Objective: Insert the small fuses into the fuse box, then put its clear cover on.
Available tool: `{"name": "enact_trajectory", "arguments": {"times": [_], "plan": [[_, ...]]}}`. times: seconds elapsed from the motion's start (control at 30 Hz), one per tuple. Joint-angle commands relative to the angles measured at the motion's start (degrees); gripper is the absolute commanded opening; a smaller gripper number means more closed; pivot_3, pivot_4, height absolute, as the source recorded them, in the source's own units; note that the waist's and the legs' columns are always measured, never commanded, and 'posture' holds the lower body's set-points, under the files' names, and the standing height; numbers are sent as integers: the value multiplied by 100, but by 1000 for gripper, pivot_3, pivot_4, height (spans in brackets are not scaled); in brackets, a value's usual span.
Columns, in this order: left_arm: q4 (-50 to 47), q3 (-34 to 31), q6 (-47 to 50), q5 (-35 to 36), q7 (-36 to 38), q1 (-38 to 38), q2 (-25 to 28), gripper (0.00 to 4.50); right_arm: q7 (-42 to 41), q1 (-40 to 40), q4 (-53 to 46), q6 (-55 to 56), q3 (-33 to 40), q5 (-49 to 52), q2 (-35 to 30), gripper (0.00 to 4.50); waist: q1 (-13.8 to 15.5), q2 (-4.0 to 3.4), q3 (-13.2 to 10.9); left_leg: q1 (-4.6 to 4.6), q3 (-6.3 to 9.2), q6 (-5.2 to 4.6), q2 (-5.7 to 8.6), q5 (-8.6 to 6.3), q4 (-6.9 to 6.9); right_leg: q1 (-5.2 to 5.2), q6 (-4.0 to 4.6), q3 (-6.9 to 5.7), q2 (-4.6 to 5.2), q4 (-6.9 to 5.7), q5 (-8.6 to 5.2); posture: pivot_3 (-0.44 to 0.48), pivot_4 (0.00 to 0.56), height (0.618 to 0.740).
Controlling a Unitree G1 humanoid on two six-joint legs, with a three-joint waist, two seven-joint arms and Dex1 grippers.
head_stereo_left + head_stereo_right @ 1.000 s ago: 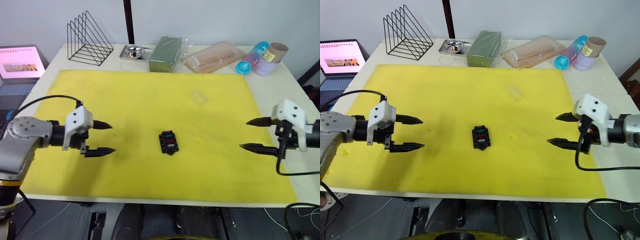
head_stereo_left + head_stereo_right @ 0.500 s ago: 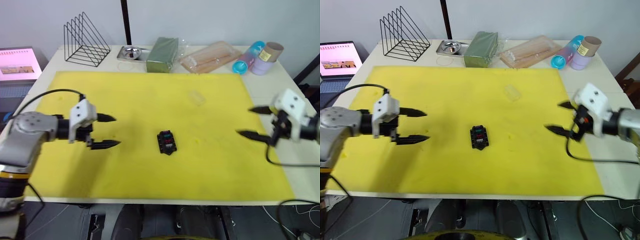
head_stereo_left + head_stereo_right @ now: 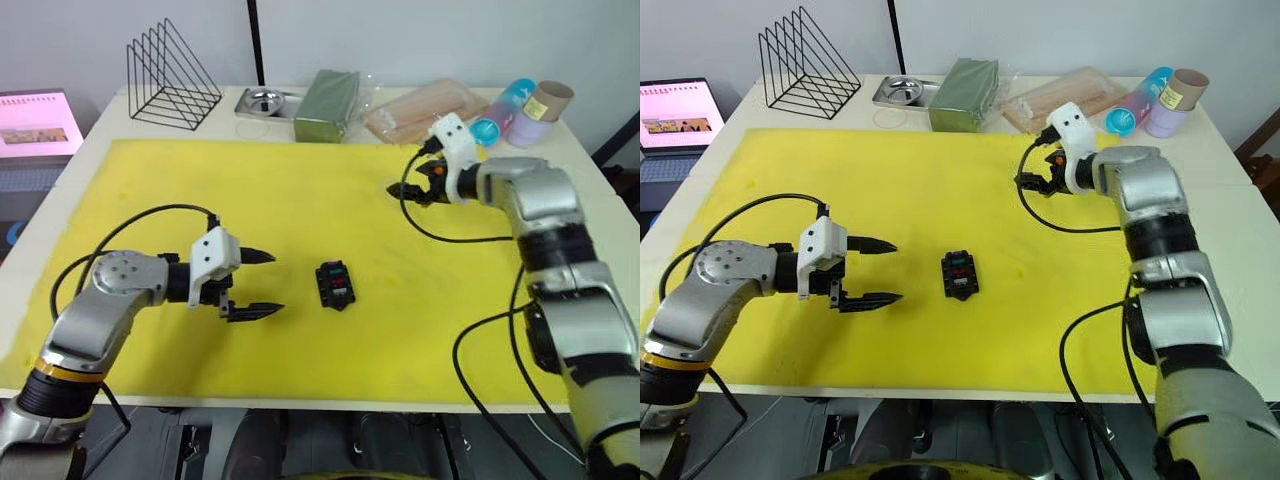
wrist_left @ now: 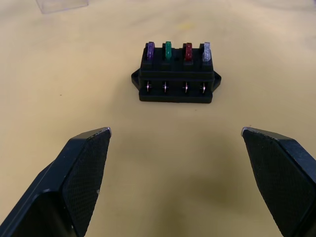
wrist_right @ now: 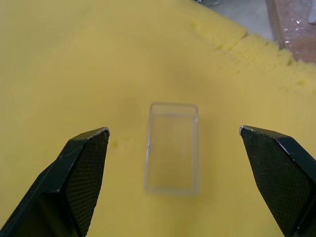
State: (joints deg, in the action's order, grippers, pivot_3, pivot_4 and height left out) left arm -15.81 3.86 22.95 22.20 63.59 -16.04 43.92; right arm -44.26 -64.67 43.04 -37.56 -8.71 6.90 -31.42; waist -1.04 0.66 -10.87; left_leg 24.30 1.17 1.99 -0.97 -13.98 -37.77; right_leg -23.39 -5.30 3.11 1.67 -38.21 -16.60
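The black fuse box (image 3: pixel 336 285) lies mid-mat, and the small fuses, purple (image 4: pixel 150 50), green (image 4: pixel 168 49), red (image 4: pixel 187 50) and grey (image 4: pixel 206 51), stand in a row in its top slots. To its left my left gripper (image 3: pixel 275 282) is open and empty, pointing at the box a short gap away. The clear cover (image 5: pixel 173 148) lies flat on the mat, further back and to the right. My right gripper (image 3: pixel 1032 180) hovers over it, open, with one finger to either side of the cover and clear space between.
The yellow mat (image 3: pixel 300 190) covers most of the table. Along the back edge are a wire rack (image 3: pixel 170 75), a steel dish (image 3: pixel 265 100), a green packet (image 3: pixel 328 105), a clear bag of sticks (image 3: pixel 425 110) and cups (image 3: pixel 515 110). A laptop (image 3: pixel 35 120) sits far left.
My right arm has swung from the mat's right edge back and inward to above the clear cover. My left gripper has moved right, closer to the fuse box. The camera shifted slightly.
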Motion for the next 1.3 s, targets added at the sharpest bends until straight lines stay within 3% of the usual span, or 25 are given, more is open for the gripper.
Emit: {"name": "enact_trajectory", "arguments": {"times": [0.03,0.2,0.43,0.53,0.73,0.8,1.07,1.3], "plan": [[-253,-26,-53,2,-129,20,-62,4500,-94,-466,890,514,36,-223,162,4482,6,0,0,2,3,0,0,0,0,0,0,-3,0,0,0,0,150,740],[-258,-32,-102,-72,-257,101,-109,4500,-144,-841,1847,816,-12,-540,407,4482,-18,-1,0,1,1,0,0,0,1,-2,0,-1,0,-3,0,0,150,740],[-455,41,9,-58,-429,215,-194,4500,-258,-946,2324,1006,7,-810,545,4482,-23,-3,0,1,2,0,0,0,1,-3,0,-1,-1,-6,0,0,150,740],[-750,150,188,-17,-568,413,-248,4500,-183,-944,2435,1144,18,-908,602,3867,-24,-4,1,1,3,0,0,0,1,-3,0,-1,-1,-6,0,0,150,740],[-1224,405,629,15,-968,638,-438,4500,-170,-988,2385,1276,139,-935,632,1791,-20,-4,1,-1,5,0,0,0,2,-3,0,1,0,-9,0,0,150,740],[-1309,479,830,32,-1118,629,-517,4500,-231,-976,2303,1308,132,-955,620,1810,-19,-4,1,-1,5,1,0,0,2,-3,0,0,0,-9,0,0,150,740],[-1708,963,1798,-221,-2342,743,-1179,4500,-401,-737,707,435,205,-835,552,1810,-19,-7,1,-2,24,1,0,0,3,-4,0,3,-2,-11,0,0,150,740],[-1545,1210,1859,-422,-3070,943,-1863,4500,-159,-256,-1230,-735,321,-585,564,1810,23,-9,3,-1,29,1,2,0,-2,-2,0,1,6,-15,0,0,150,740]]}}
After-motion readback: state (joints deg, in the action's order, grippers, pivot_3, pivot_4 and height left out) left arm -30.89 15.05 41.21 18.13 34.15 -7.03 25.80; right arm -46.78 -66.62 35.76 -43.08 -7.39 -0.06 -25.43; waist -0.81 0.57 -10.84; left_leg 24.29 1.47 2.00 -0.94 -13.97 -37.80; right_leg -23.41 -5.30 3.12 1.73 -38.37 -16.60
